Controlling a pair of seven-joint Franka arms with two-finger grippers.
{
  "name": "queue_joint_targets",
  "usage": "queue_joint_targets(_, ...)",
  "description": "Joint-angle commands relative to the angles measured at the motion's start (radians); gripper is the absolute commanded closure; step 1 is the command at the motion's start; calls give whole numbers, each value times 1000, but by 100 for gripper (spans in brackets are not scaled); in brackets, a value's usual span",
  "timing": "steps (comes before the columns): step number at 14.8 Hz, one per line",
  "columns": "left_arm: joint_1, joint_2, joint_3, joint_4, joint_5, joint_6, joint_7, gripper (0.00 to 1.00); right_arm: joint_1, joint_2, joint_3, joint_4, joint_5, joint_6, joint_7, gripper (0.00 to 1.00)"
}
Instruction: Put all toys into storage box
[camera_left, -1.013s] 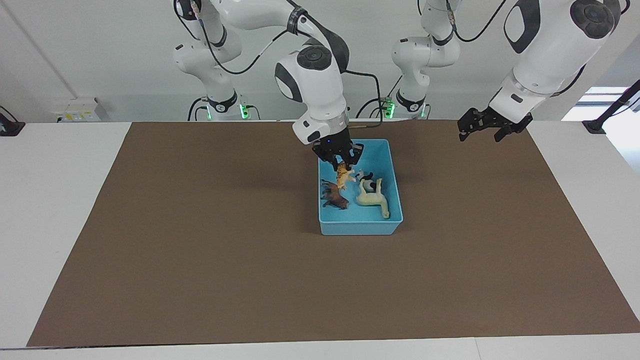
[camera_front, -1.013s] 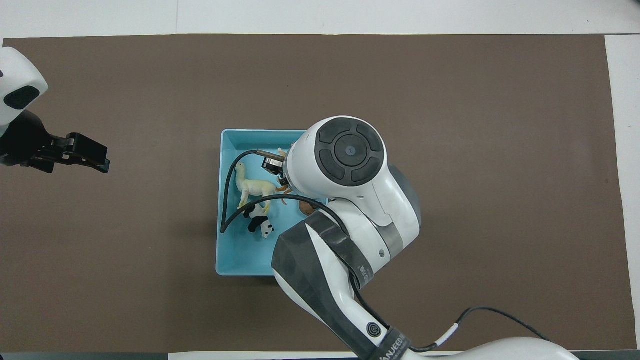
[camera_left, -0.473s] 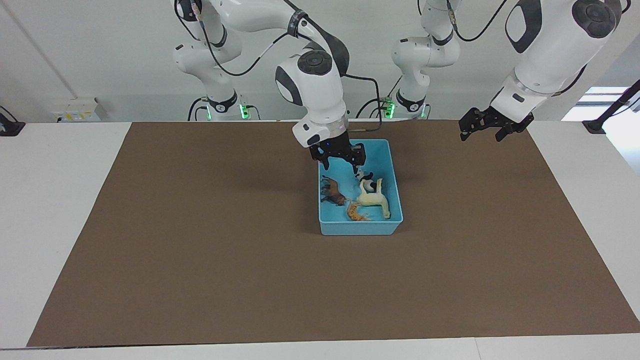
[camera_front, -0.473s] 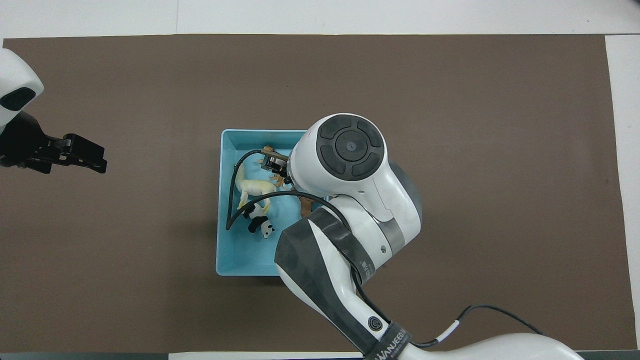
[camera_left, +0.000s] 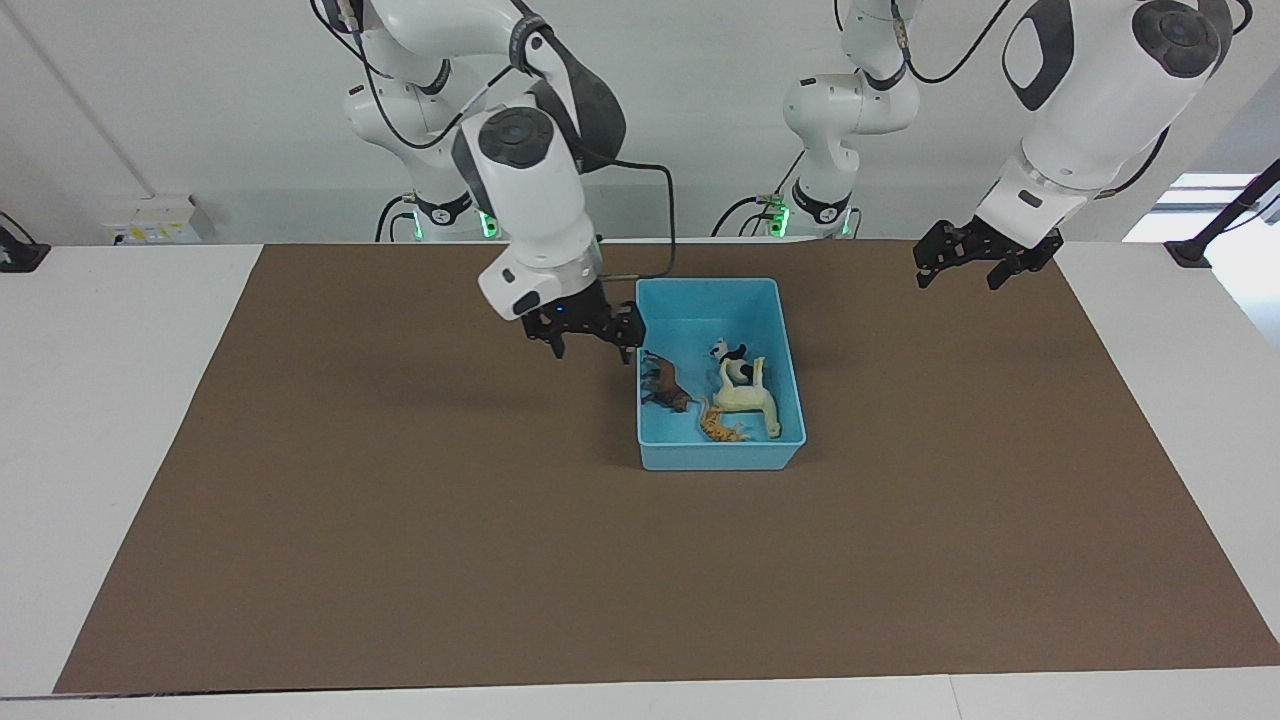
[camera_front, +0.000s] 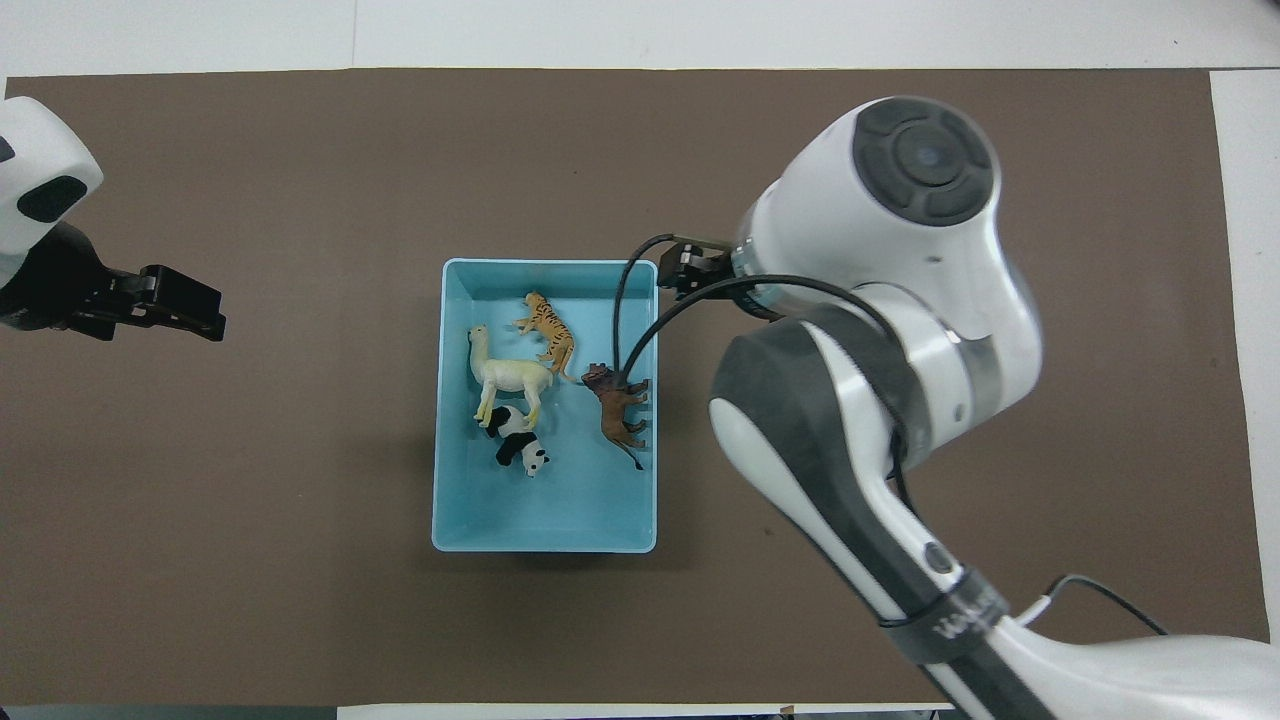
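Observation:
The light blue storage box (camera_left: 720, 456) stands on the brown mat and also shows in the overhead view (camera_front: 545, 545). All the toys lie in it: the cream long-necked one (camera_left: 745, 398) (camera_front: 505, 375), the panda (camera_left: 732, 362) (camera_front: 518, 447), the dark brown one (camera_left: 665, 385) (camera_front: 620, 410) and the orange-tan cat (camera_left: 718, 428) (camera_front: 545, 328). My right gripper (camera_left: 590, 345) (camera_front: 690, 272) is open and empty, over the mat just beside the box, toward the right arm's end. My left gripper (camera_left: 960, 280) (camera_front: 190, 310) is open and empty, and waits in the air over the mat toward the left arm's end.
The brown mat (camera_left: 400, 520) covers most of the white table (camera_left: 100, 400). The right arm's black cable (camera_front: 625, 320) hangs over the box's edge near the brown toy.
My right gripper opened and let go of the orange-tan cat, which now lies in the box. The gripper then moved out of the box toward the right arm's end. The left arm barely moved.

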Motion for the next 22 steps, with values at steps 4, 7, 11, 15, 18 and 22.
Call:
queue_joint_targets(4,16,-43,-4,-54,8,26,11,0,-221,-144,9,-39,-7,-158,-351,0)
queue_joint_targets(7,16,-43,-1,-54,8,24,11,0,-319,-176,9,-41,-7,-224,-476,0)
queue_joint_targets(11,16,-43,-1,-54,8,24,13,0,-364,-241,8,-74,-16,-301,-510,0)
queue_joint_targets(15,16,-43,-1,-54,8,24,13,0,-393,-310,8,-128,-45,-302,-543,0)
queue_joint_targets(18,16,-43,-1,-54,8,24,11,0,-418,-296,8,-113,-59,-288,-562,0)
queue_joint_targets(22,16,-43,-1,-54,8,24,13,0,-421,-272,9,-90,-91,-287,-563,0)
